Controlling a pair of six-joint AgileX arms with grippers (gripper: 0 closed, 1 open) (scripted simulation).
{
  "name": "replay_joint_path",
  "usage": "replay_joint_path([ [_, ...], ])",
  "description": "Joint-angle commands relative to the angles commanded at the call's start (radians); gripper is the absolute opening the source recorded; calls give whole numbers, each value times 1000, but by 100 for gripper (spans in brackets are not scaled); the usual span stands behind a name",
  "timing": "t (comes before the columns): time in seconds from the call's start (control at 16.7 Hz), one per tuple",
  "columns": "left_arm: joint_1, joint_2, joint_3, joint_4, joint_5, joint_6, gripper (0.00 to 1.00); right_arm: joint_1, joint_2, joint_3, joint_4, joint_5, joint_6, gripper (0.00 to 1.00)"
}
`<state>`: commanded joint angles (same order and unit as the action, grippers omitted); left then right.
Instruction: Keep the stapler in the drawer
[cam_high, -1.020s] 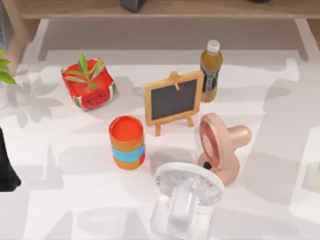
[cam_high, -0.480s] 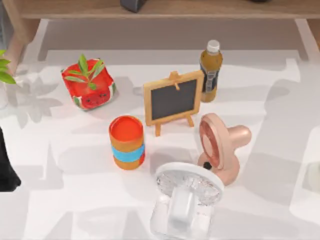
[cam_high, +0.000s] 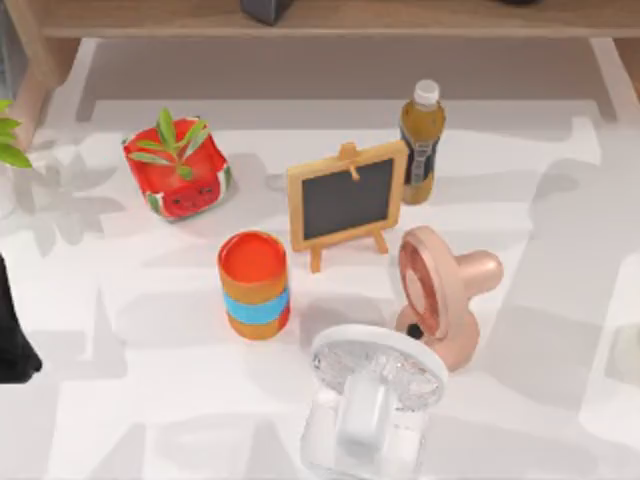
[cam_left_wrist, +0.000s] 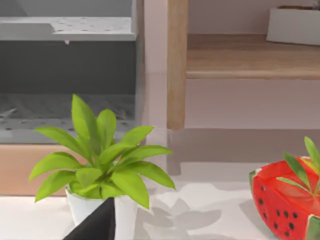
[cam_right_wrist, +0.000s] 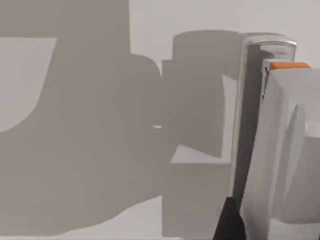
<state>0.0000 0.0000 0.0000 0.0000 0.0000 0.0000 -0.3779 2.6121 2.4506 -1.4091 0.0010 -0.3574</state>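
White tabletop (cam_high: 150, 400) runs under a wooden shelf unit (cam_left_wrist: 177, 65) whose grey drawer (cam_left_wrist: 67, 120) stands open beside a potted plant (cam_left_wrist: 102, 165). Left arm (cam_high: 15, 335) sits at the left edge. Stapler (cam_right_wrist: 260, 140) is held in the right gripper, lifted off the table. Whether the left gripper's fingers are apart, I cannot tell.

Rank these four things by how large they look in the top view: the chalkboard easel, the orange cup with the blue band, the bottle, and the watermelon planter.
1. Chalkboard easel.
2. Watermelon planter, leaves counted.
3. Orange cup, nearer the camera.
4. Bottle, taller and slimmer.
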Motion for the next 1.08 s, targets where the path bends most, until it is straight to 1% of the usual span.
replay_joint_path([
  [0.36, 0, 0, 0, 0, 0, 0, 100, 0, 0, 0, 0, 0, 0, 98],
  [0.42, 0, 0, 0, 0, 0, 0, 100, 0, 0, 0, 0, 0, 0, 100],
  [1.08, 0, 0, 0, 0, 0, 0, 100, 1, -25, -18, 15, -7, -14, 100],
])
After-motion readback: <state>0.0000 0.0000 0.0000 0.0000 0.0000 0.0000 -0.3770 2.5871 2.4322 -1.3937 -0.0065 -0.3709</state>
